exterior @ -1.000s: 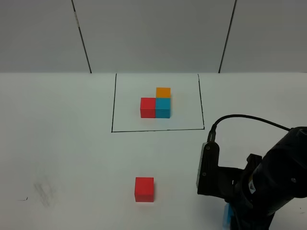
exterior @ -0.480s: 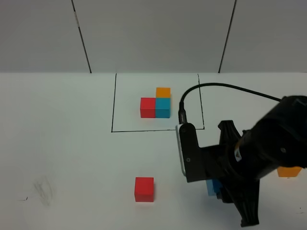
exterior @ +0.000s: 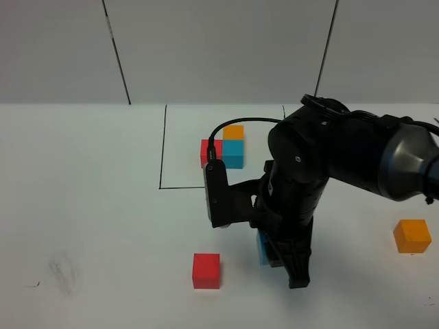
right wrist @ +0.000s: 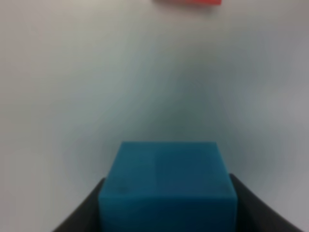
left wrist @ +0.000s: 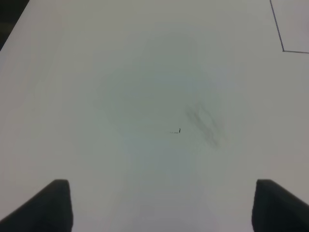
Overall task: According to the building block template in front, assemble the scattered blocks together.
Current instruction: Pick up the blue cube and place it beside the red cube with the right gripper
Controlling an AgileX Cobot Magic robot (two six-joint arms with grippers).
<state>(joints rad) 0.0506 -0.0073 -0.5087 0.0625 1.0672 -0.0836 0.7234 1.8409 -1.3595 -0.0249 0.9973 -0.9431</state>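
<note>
We hold the blue cube [exterior: 261, 248] clamped in our right gripper [exterior: 278, 257] at lower centre, right of the red cube [exterior: 206, 270], to join them like the template [exterior: 232, 147] above; our left gripper [left wrist: 159, 208] gapes empty.

No readable text, label, brand, number or sign appears anywhere in these views.

White table [exterior: 89, 171]; grey wall [exterior: 219, 48] with 2 dark seams [exterior: 118, 55].
</note>
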